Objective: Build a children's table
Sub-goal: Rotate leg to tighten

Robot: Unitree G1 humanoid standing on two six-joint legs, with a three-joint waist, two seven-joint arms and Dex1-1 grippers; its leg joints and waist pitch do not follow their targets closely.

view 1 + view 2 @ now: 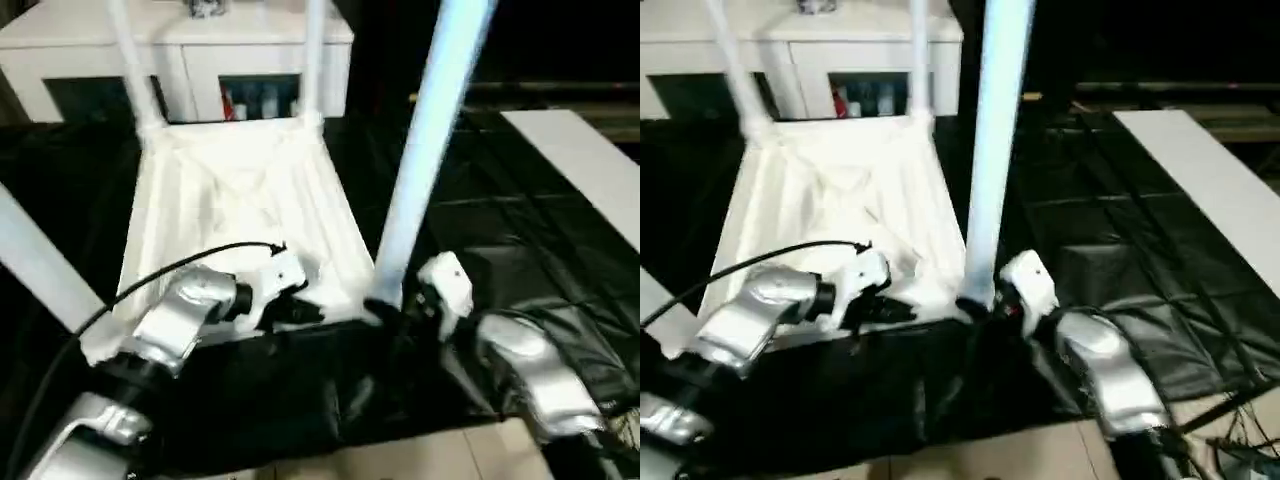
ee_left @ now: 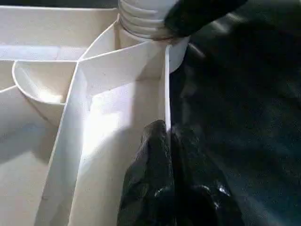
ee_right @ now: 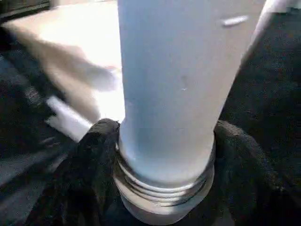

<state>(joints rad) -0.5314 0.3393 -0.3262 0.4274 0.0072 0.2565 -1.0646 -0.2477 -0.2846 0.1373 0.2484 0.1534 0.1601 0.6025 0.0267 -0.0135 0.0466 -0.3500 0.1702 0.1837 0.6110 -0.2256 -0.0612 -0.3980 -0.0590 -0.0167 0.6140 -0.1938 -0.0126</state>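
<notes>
The tabletop (image 1: pixel 240 210) was laid underside up on the black-covered bench (image 1: pixel 520 240), so its sockets were exposed. Its near rim was pinned by the closed left hand (image 2: pixel 168 141), while the leg (image 1: pixel 425 150) was clasped upright by the right hand (image 3: pixel 164 155) at the near right corner socket, presumably for screwing in.

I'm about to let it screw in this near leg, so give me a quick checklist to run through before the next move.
1. Right gripper around the leg near its base: ok.
2. Leg's threaded end at the corner socket: ok.
3. Threads engaged: cannot tell.
4. Leg upright: ok.
5. Left gripper shut, fingertips at the tabletop rim: ok.
6. Two far legs standing: ok.
</notes>
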